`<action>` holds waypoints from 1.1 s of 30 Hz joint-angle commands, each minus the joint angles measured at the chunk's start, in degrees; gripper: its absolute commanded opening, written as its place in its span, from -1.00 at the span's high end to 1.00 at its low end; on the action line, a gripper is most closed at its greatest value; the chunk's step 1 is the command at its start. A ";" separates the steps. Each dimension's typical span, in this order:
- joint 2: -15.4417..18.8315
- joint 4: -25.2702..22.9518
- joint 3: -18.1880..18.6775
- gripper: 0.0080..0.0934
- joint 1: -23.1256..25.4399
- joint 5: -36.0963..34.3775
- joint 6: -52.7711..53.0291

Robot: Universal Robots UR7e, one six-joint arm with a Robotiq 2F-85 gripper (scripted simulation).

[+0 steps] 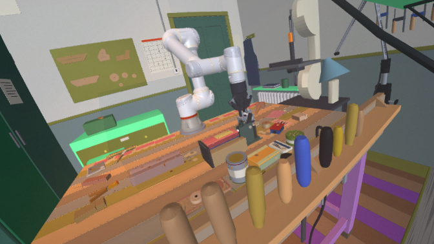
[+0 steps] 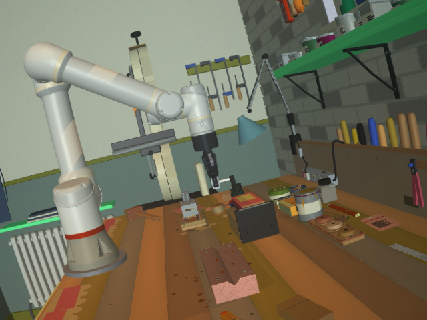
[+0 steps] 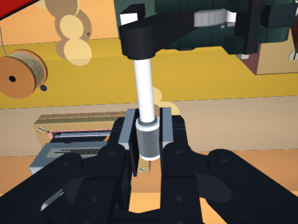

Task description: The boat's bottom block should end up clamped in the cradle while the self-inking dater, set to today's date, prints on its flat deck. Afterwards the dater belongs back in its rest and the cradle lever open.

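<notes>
The cradle lever (image 3: 144, 94) is a white rod with a knurled grey knob at its end. It runs out from a black arm on the dark green cradle (image 1: 249, 130) (image 2: 237, 189). My gripper (image 3: 147, 140) (image 2: 215, 182) (image 1: 244, 113) is closed, with its fingers on either side of the knurled knob. The self-inking dater (image 2: 189, 207) (image 3: 61, 155) stands in its wooden rest on the bench, left of the cradle in the second side camera. A red-topped block (image 2: 247, 199) (image 1: 220, 138) lies just by the cradle. I cannot tell whether a block sits in the cradle jaws.
A band saw (image 2: 151, 137) and a blue lamp (image 2: 250, 128) stand behind the work. A dark box (image 2: 257, 221), a paint tin (image 2: 308, 204), a thread spool (image 3: 21, 73) and a pink V-block (image 2: 229, 270) lie on the bench. Tool handles (image 1: 302, 164) line its edge.
</notes>
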 commanded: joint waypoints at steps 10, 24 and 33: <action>1.72 -1.80 0.02 1.00 1.86 0.09 1.84; 4.21 -4.89 0.62 1.00 3.50 0.09 3.48; 5.50 -6.69 1.13 1.00 3.95 0.09 3.94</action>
